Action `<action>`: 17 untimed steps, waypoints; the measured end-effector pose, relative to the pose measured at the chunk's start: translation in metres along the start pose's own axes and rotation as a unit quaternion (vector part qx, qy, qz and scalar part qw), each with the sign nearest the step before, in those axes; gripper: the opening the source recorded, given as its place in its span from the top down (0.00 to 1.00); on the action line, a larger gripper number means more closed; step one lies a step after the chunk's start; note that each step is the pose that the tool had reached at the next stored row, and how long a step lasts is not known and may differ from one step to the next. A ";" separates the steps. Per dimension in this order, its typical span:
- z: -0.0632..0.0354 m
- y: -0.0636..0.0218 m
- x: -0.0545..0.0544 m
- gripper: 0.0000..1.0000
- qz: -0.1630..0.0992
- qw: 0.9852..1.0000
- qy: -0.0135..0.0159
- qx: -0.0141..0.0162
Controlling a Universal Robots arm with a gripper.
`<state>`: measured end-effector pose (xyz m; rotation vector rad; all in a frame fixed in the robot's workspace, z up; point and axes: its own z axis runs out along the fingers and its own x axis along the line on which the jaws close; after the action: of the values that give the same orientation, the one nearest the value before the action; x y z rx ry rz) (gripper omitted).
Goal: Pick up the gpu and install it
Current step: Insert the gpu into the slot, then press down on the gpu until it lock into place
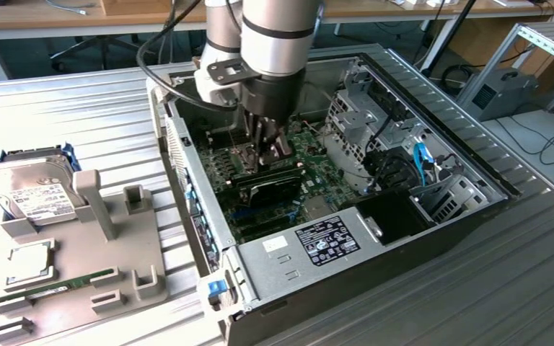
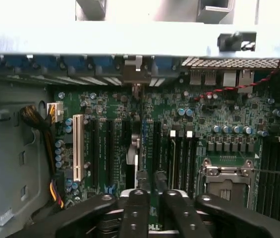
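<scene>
My gripper (image 1: 265, 153) reaches down into the open computer case (image 1: 469, 209), over the green motherboard (image 1: 311, 162). It is closing above the gpu (image 1: 269, 185), a dark card upright just below the fingers, low over the expansion slots. In the wrist view the gpu (image 2: 136, 146) shows edge-on as a thin strip running from my gripper (image 2: 153, 196) to its silver end bracket (image 2: 136, 73) at the case's rear wall. It lines up with the black slots (image 2: 111, 148) beside the white slot (image 2: 78, 146). Whether the card sits in a slot is hidden.
A grey fixture tray (image 1: 113, 238) lies at the exterior view's left, with a silver hard drive (image 1: 32, 193), a processor chip (image 1: 29, 261) and a green memory stick (image 1: 51, 290). Inside the case are the power supply (image 1: 327, 238), a metal drive cage (image 1: 359, 119) and the empty processor socket (image 2: 226, 173).
</scene>
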<state>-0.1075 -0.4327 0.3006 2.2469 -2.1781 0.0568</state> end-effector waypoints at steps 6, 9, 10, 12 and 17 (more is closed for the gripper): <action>0.0004 -0.0212 0.001 0.89 -0.006 1.000 0.000 -0.011; 0.0004 -0.0210 0.001 0.89 -0.006 1.000 0.000 -0.011; 0.0006 -0.0200 0.001 0.89 -0.006 1.000 -0.001 -0.011; 0.0025 -0.0131 0.000 0.89 -0.006 1.000 0.000 -0.011; 0.0112 0.0034 0.000 0.89 -0.006 1.000 0.000 -0.011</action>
<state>-0.1107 -0.4333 0.2894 2.2484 -2.1546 0.0310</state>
